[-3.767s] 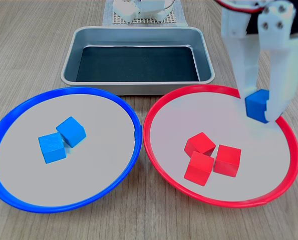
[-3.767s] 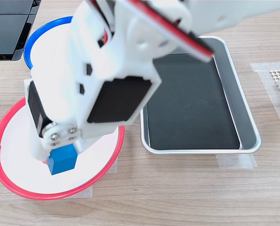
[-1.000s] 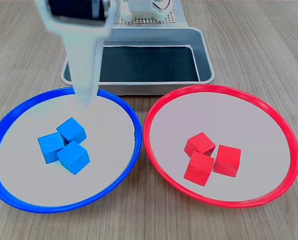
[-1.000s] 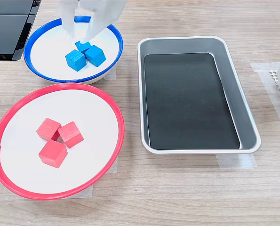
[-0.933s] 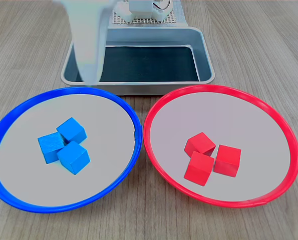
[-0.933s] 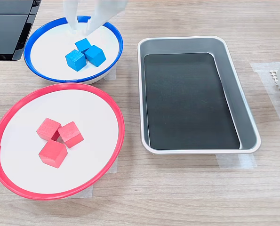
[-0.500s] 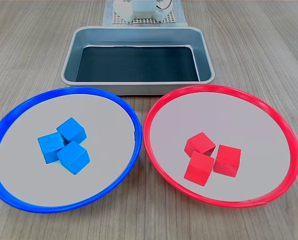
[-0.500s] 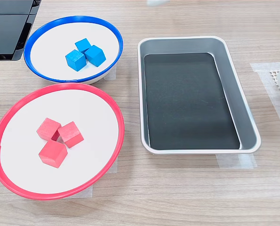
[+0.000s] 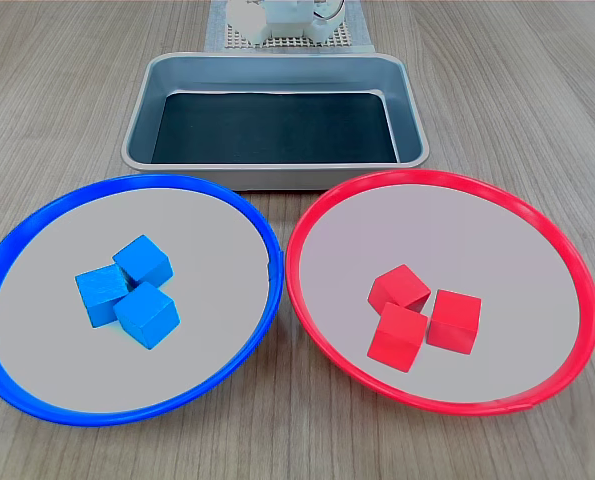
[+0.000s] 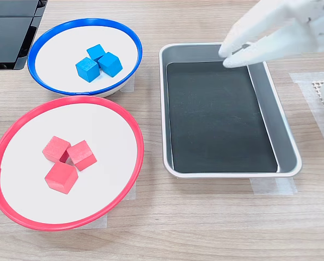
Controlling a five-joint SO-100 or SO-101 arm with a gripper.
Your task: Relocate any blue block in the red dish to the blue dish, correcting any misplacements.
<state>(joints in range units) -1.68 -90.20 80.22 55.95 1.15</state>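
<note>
Three blue cubes clustered in the blue dish (image 9: pixel 37 390).
My pincer (image 10: pixel 233 55), blurred, slightly parted, empty, hangs over the smooth metal tray (image 10: pixel 286 136).

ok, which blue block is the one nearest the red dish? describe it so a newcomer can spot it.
Start at the blue dish, which sits at the first exterior view's left beside the red dish. Three blue cubes cluster inside it. The blue block meant is the cluster's lowest and rightmost one in that view, touching the other two.

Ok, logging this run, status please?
Tool empty, over the metal tray. Three blue blocks in blue dish. Red dish holds red cubes only.
</note>
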